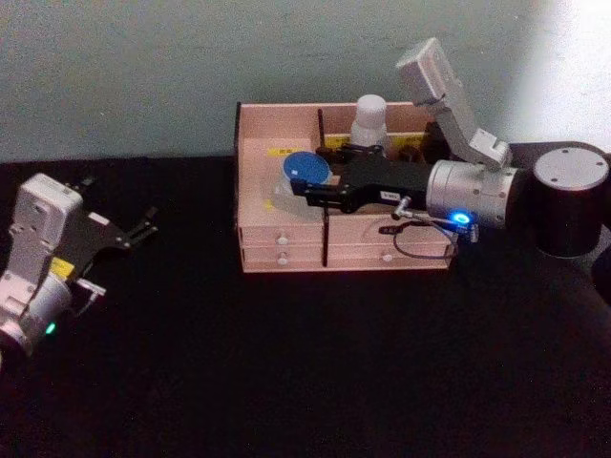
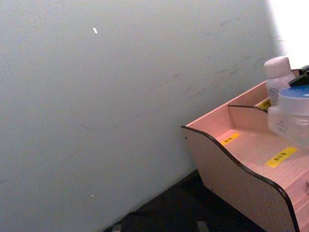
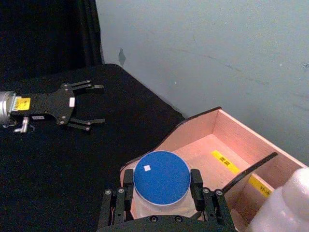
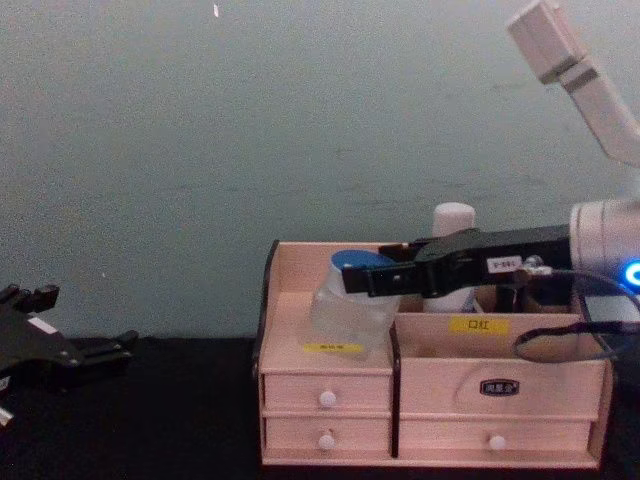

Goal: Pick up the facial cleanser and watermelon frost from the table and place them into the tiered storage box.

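- Tiered storage box (image 1: pixel 286 239) of pale pinkish wood with dark side edges stands at the back of the black desk (image 1: pixel 286 372). Over its left-hand compartment hangs a translucent plastic jar with a round blue lid (image 3: pixel 161 178). I cannot tell which of the two task items the jar is.
- The right end effector (image 1: pixel 317 176) is clamped on the jar, one finger on each side just below the lid. Whether the jar's base touches the compartment floor cannot be made out. If the fingers part while it hangs clear, it could drop, bounce and tip.
- The jar sits towards the front of the left-hand compartment. Set down too far forward, it would likely lean or roll out over the low front lip.
- A white plastic bottle with a white cap (image 1: pixel 370 114) stands in a rear compartment, just beside the arm. A careless pull-back could knock it over.
- The thin dark divider (image 3: pixel 251 166) lies near the fingers. If they open wide, or the arm shifts sideways, one could catch on it and drag the jar askew.
- The left end effector (image 3: pixel 96 104) is parked over the desk well apart from the box, fingers spread, and poses little risk.
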Controlling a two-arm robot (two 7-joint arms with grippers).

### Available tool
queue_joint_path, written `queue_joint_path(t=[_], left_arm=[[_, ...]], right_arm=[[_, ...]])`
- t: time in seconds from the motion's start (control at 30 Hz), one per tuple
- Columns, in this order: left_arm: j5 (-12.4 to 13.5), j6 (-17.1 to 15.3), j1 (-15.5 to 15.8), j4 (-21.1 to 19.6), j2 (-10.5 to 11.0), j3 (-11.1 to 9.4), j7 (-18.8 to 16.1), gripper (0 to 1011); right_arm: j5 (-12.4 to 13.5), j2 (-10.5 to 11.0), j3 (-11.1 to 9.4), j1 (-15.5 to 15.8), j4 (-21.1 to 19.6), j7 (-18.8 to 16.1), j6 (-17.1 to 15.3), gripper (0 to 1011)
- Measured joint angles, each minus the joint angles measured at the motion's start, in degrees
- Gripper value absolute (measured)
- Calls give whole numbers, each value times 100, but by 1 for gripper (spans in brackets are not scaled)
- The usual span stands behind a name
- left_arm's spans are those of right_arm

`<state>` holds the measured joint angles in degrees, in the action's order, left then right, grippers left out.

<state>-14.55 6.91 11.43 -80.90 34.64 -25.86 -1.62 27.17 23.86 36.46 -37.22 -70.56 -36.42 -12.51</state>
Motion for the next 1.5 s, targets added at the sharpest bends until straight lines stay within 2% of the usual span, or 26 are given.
queue_joint_path(t=[0.47, 0.87, 1.1, 1.5], left_arm=[[0, 0, 0, 0, 0, 0, 0, 1001], [0, 0, 0, 0, 0, 0, 0, 1001], [0, 0, 0, 0, 0, 0, 0, 1001], [0, 0, 0, 0, 0, 0, 0, 1001]], right_arm=[[-150, -383, 90, -330, 673, -81, 69, 707], [-206, -626, 62, -499, 1129, -87, 46, 707], [-214, -707, 7, -532, 1268, -64, 28, 706], [-212, -690, 10, -525, 1237, -59, 22, 706]])
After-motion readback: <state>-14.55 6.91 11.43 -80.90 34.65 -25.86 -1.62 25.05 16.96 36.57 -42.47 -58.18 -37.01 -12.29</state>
